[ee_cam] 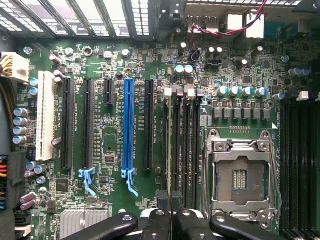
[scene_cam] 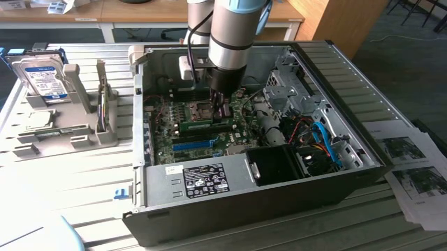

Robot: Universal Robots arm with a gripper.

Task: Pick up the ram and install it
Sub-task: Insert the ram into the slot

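The ram (scene_cam: 202, 125) is a thin green stick lying level over the motherboard inside the open computer case (scene_cam: 363, 99). In the wrist view the ram (ee_cam: 171, 150) shows edge-on as a narrow strip, in line with the black memory slots (ee_cam: 187, 145) beside the CPU socket (ee_cam: 240, 175). My gripper (scene_cam: 223, 116) reaches straight down into the case, with its black fingers shut on the ram near one end. The gripper (ee_cam: 171, 202) pinches the strip between its two fingertips. I cannot tell whether the ram sits in a slot or just above it.
A long blue slot strip (ee_cam: 128, 125) and black expansion slots lie beside the memory slots. Drive cages, cables and a black fan shroud (scene_cam: 279, 164) crowd the case toward the exterior view's right. A hard drive (scene_cam: 41, 76) stands in a grey rack outside. Printed sheets (scene_cam: 415, 172) lie nearby.
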